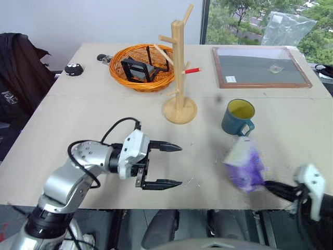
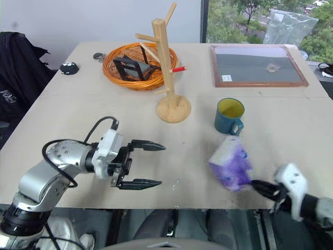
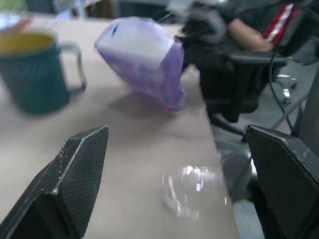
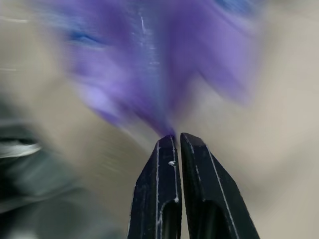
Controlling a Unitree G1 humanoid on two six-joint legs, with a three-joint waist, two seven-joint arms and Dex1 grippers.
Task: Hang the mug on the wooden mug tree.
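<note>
The dark teal mug [image 1: 238,117] with its yellow inside stands upright on the table, handle toward the front edge, just right of the wooden mug tree [image 1: 179,67]. The tree's pegs are bare. My left gripper [image 1: 174,165] hovers open near the front left of the table, pointing right toward the mug [image 3: 35,74], with nothing between its fingers. At the front right edge, my right gripper [image 1: 273,188] is shut on a corner of a purple-and-white packet [image 1: 244,164], which tilts up off the table in front of the mug.
An orange wicker basket [image 1: 117,73] with a black stand inside sits behind the tree on its left. A wood-framed grey board [image 1: 260,67] lies at the back right. A small black object [image 1: 74,69] rests at the back left.
</note>
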